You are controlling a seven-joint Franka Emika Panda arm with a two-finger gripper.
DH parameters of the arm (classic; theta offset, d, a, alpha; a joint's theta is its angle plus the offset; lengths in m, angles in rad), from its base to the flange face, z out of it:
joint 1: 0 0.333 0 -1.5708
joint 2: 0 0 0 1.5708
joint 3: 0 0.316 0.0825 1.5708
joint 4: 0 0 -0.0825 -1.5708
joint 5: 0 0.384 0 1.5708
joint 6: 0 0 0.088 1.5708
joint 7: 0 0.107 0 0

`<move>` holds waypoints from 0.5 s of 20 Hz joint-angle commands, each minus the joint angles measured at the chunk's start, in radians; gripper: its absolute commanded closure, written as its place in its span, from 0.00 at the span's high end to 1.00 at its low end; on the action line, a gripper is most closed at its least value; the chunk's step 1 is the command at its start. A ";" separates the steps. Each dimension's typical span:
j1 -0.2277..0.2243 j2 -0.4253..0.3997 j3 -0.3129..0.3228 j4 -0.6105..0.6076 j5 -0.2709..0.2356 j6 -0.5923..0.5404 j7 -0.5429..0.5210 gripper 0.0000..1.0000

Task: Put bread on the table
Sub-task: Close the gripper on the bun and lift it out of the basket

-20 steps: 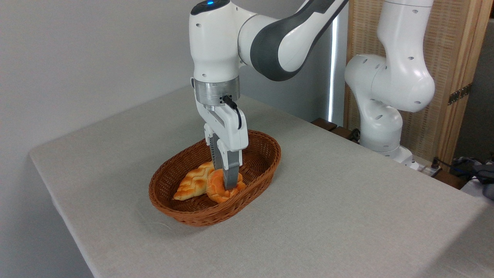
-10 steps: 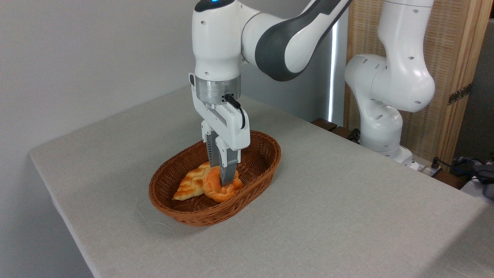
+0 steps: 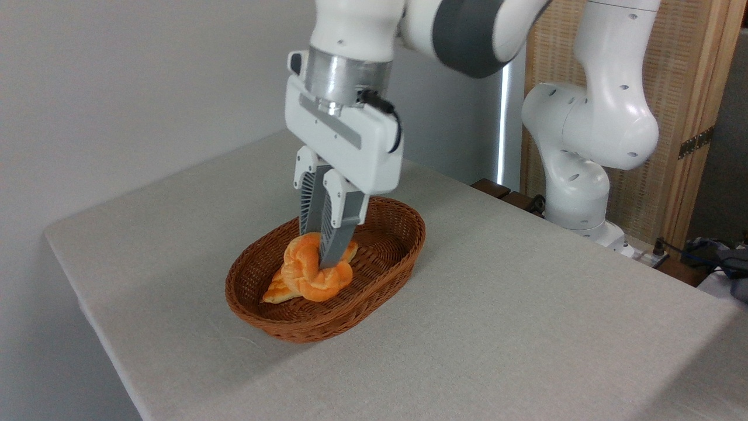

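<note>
- Orange-golden bread (image 3: 310, 275) hangs clamped between the two fingers of the gripper (image 3: 322, 257), lifted clear of the basket floor and above the basket's middle
- Brown wicker basket (image 3: 390, 257) sits on the table (image 3: 514, 327), near its left part
- Pale braided loaf (image 3: 276, 292) lies in the basket, mostly hidden behind the bread
- Grey fingers (image 3: 336, 237) point down, closed on the bread's knotted top
</note>
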 commanded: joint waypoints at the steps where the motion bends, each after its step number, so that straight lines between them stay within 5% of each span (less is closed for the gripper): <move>1: -0.011 -0.005 0.060 0.020 0.088 0.008 0.107 0.39; 4: -0.011 -0.005 0.063 0.020 0.200 0.005 0.103 0.41; 10: -0.016 0.001 0.062 0.018 0.320 0.003 0.110 0.47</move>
